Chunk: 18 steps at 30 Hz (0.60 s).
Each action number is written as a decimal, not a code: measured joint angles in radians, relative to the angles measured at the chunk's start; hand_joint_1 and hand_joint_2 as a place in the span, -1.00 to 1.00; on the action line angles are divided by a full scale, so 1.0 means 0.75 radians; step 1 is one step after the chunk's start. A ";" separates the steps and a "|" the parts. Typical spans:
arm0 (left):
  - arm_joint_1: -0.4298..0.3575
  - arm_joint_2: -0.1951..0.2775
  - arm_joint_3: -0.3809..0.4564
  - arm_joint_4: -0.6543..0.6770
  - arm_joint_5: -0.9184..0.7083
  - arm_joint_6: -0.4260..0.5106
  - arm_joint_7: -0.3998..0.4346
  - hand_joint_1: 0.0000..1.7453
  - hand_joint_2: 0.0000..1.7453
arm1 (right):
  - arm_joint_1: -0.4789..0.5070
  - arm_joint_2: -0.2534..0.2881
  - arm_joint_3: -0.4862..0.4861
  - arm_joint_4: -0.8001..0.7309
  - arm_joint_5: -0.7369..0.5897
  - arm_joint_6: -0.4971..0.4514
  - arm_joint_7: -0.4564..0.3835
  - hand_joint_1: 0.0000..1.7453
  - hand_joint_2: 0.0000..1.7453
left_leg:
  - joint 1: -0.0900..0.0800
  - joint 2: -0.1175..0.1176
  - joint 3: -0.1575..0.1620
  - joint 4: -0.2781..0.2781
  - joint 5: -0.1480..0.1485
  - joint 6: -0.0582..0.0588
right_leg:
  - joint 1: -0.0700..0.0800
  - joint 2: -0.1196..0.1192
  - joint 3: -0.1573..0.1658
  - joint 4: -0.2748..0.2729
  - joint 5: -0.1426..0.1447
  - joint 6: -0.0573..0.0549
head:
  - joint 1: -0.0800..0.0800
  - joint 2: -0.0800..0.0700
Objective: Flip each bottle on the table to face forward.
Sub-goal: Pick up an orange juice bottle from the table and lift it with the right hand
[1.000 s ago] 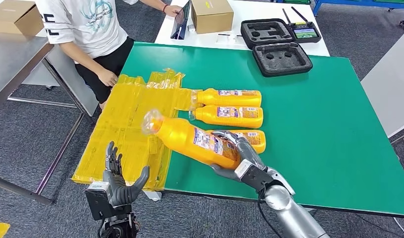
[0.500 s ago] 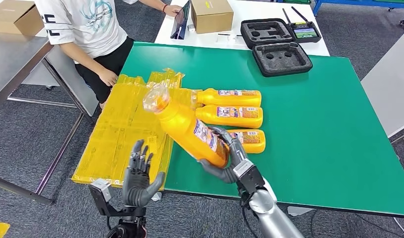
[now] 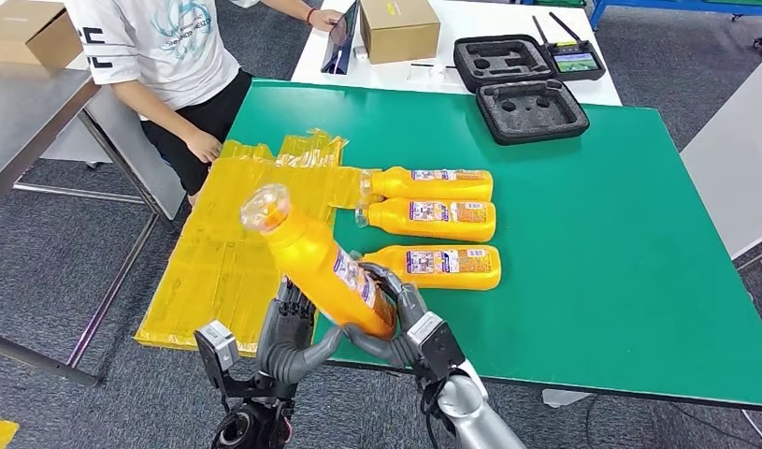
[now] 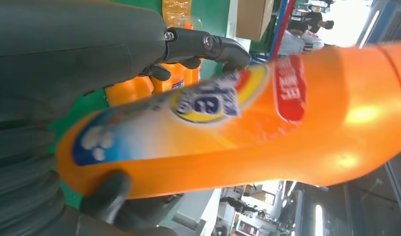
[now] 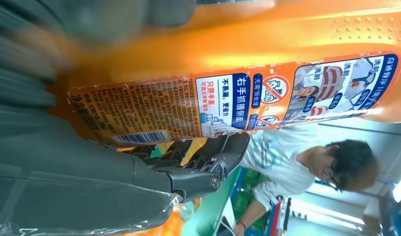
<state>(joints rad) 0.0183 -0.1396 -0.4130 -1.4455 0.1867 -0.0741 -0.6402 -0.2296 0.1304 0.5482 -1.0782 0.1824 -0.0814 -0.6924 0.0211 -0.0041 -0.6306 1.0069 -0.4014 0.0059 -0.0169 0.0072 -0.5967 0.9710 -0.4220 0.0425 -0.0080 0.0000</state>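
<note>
held bottle (image 3: pixel 325 268): orange, tilted up off the table's near edge, wrapped cap end pointing up and away toward the yellow sheet; the left wrist view had its front logo, the right wrist view its back label with the barcode
right hand (image 3: pixel 388 323): wrapped around the held bottle's base end, so gripping it for sure
left hand (image 3: pixel 291 339): right up against the same bottle from the other side, fingers raised behind its lower body and thumb under it; it was open, not gripping
other bottles: three lying flat on the table, side by side, caps toward the sheet; nearest one (image 3: pixel 436 267) just past the held bottle, then middle (image 3: pixel 431 219) and far (image 3: pixel 433 184)
table (image 3: pixel 592 234): green top
sheet (image 3: pixel 232 234): crinkly yellow plastic hanging over the table's left edge
person (image 3: pixel 162 56): white shirt, standing at the table's far left corner
foam case (image 3: pixel 531 110): black, open, at the table's far edge
</note>
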 joint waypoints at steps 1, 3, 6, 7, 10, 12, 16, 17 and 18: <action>-0.003 0.000 -0.001 0.006 -0.005 0.001 -0.001 -1.00 1.00 | 0.005 0.005 0.000 0.004 0.005 0.012 0.002 1.00 1.00 | 0.000 0.000 0.000 0.000 0.000 0.000 | 0.000 0.000 0.000 0.000 0.000 0.000 | 0.000 0.000; -0.009 0.000 -0.001 0.019 -0.015 0.006 -0.003 -1.00 1.00 | 0.014 0.016 0.000 0.010 0.009 0.034 0.008 1.00 1.00 | 0.000 0.000 0.000 0.000 0.000 0.000 | 0.000 0.000 0.000 0.000 0.000 0.000 | 0.000 0.000; -0.024 -0.001 -0.001 0.056 -0.011 0.007 0.002 -1.00 1.00 | 0.020 0.037 0.005 0.024 0.021 0.060 0.017 1.00 1.00 | 0.000 0.000 0.000 0.000 0.000 0.000 | 0.000 0.000 0.000 0.000 0.000 0.000 | 0.000 0.000; -0.030 -0.001 -0.001 0.072 -0.006 0.007 0.003 -1.00 1.00 | 0.020 0.045 0.009 0.030 0.025 0.067 0.018 1.00 1.00 | 0.000 0.000 0.000 0.000 0.000 0.000 | 0.000 0.000 0.000 0.000 0.000 0.000 | 0.000 0.000; -0.049 -0.003 0.000 0.116 0.003 0.007 0.002 -1.00 1.00 | 0.019 0.066 0.028 0.053 0.034 0.078 0.020 1.00 1.00 | 0.000 0.000 0.000 0.000 0.000 0.000 | 0.000 0.000 0.000 0.000 0.000 0.000 | 0.000 0.000; -0.056 -0.004 0.002 0.132 0.005 0.007 0.001 -1.00 1.00 | 0.016 0.074 0.037 0.068 0.042 0.083 0.022 1.00 1.00 | 0.000 0.000 0.000 0.000 0.000 0.000 | 0.000 0.000 0.000 0.000 0.000 0.000 | 0.000 0.000; -0.055 -0.005 0.015 0.145 0.032 0.005 0.000 -1.00 1.00 | 0.000 0.083 0.047 0.102 0.049 0.099 0.031 1.00 1.00 | 0.000 0.000 0.000 0.000 0.000 0.000 | 0.000 0.000 0.000 0.000 0.000 0.000 | 0.000 0.000; -0.052 -0.005 0.021 0.147 0.045 0.003 0.000 -1.00 1.00 | -0.007 0.085 0.050 0.117 0.051 0.106 0.033 1.00 1.00 | 0.000 0.000 0.000 0.000 0.000 0.000 | 0.000 0.000 0.000 0.000 0.000 0.000 | 0.000 0.000; -0.048 -0.004 0.027 0.149 0.056 0.002 -0.001 -1.00 1.00 | -0.014 0.087 0.053 0.131 0.053 0.112 0.035 1.00 1.00 | 0.000 0.000 0.000 0.000 0.000 0.000 | 0.000 0.000 0.000 0.000 0.000 0.000 | 0.000 0.000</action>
<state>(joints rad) -0.0175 -0.1430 -0.3928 -1.3338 0.2285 -0.0730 -0.6406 -0.2398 0.1957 0.5880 -0.9799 0.2220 0.0026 -0.6662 0.0210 -0.0040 -0.6307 1.0069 -0.4013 0.0059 -0.0170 0.0072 -0.5967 0.9711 -0.4221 0.0425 -0.0079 0.0000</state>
